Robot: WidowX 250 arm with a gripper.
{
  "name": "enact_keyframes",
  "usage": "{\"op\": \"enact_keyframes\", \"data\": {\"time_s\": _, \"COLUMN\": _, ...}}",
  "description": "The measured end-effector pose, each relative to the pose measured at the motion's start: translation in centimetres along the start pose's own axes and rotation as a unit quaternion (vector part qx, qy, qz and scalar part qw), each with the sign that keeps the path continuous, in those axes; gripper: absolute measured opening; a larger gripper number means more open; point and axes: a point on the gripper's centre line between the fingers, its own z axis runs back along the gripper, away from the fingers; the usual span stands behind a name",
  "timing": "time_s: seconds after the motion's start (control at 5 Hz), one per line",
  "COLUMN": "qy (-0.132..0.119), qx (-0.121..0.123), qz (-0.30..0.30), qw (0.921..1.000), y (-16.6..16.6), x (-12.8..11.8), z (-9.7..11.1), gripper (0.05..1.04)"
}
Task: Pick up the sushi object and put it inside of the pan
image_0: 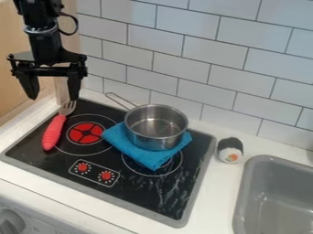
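My gripper [53,97] hangs at the upper left, above the stove's back left corner, its two fingers spread apart with nothing between them. The sushi [230,150], a roll with a dark wrap, white rice and an orange centre, lies on the white counter between the stove and the sink, well to the right of the gripper. A metal pan [156,126] stands upright on a folded blue cloth on the stove, its handle pointing to the back left. The inside of the pan looks empty.
The fork with a red handle [54,131] lies on the left of the black stove [153,192], just below the gripper. Under the pan is the blue cloth [148,157]. A grey sink [245,192] is at the right, and a tiled wall [183,59] rises behind.
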Motion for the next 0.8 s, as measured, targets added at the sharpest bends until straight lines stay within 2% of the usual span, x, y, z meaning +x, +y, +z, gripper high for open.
{"op": "enact_keyframes", "data": {"time_s": 0.2, "qy": 0.026, "qx": 0.002, "qz": 0.002, "qw": 0.9997, "y": 0.1, "x": -1.2, "z": -1.1, "gripper": 0.999}}
{"op": "enact_keyframes", "data": {"time_s": 0.4, "qy": 0.037, "qx": 0.012, "qz": -0.009, "qw": 0.9992, "y": -0.1, "x": -1.6, "z": -1.1, "gripper": 0.999}}
{"op": "enact_keyframes", "data": {"time_s": 0.8, "qy": 0.028, "qx": 0.012, "qz": -0.057, "qw": 0.9979, "y": -3.0, "x": -1.6, "z": -1.0, "gripper": 0.999}}
